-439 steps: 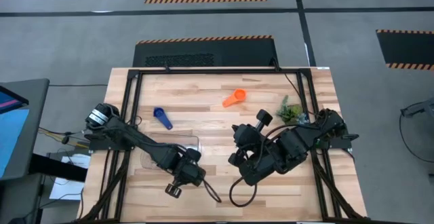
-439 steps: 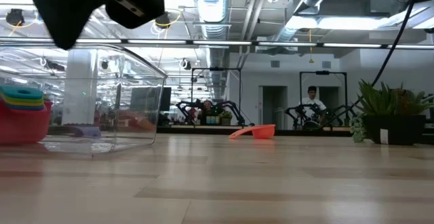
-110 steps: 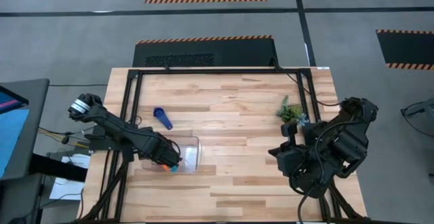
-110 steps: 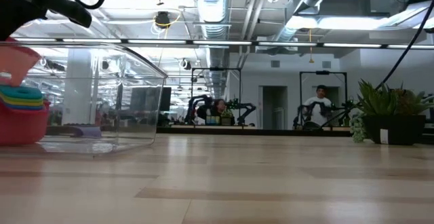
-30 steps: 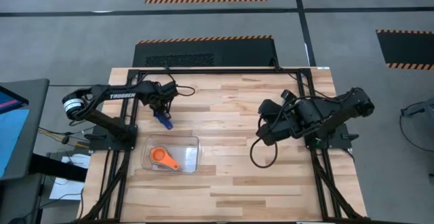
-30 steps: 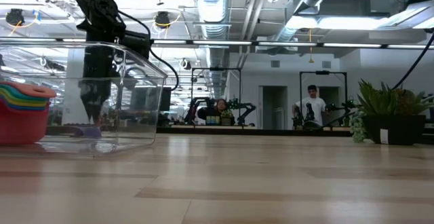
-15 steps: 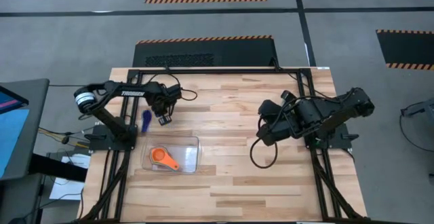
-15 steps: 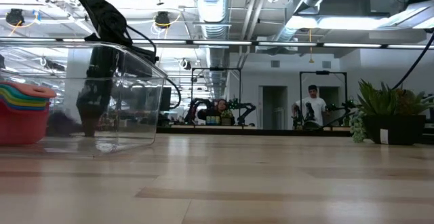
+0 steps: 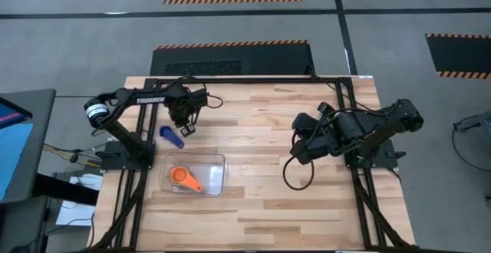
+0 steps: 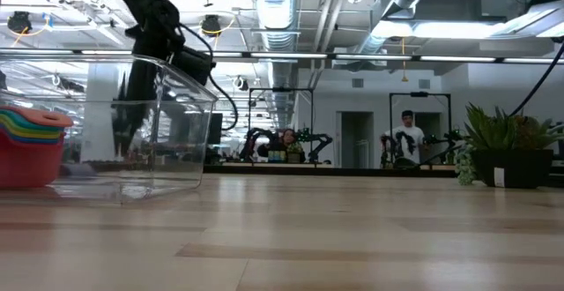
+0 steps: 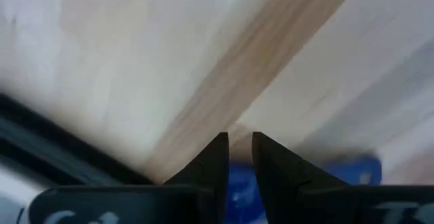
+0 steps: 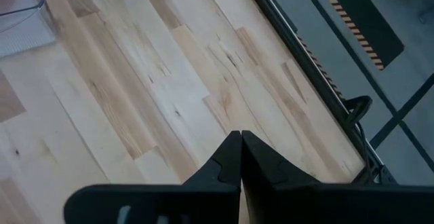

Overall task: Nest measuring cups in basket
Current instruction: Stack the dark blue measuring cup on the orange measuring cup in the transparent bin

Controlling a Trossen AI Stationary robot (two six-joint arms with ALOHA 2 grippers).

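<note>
A blue measuring cup (image 9: 170, 136) lies flat on the table near the left edge; in the left wrist view it is the blue patch (image 11: 319, 173) behind my fingers. My left gripper (image 9: 186, 127) (image 11: 241, 142) hangs just right of it, fingers nearly together, touching nothing. The clear basket (image 9: 219, 162) (image 10: 172, 115) sits near the front. It holds the nested cups (image 10: 31, 141), red at the bottom and the orange cup (image 9: 182, 177) on top. My right gripper (image 9: 296, 152) (image 12: 241, 139) is shut over bare table on the right.
A potted green plant (image 10: 507, 145) stands at the table's right side. A black frame rail (image 9: 245, 79) borders the far edge, with more rails along both sides. A cable loop (image 9: 295, 178) hangs below the right arm. Bare wood lies between the basket and the right arm.
The blue cup has slid a short way toward the table's left edge, still flat on the wood. My left gripper has moved a long way toward the far edge beside it. The right arm has moved too.
</note>
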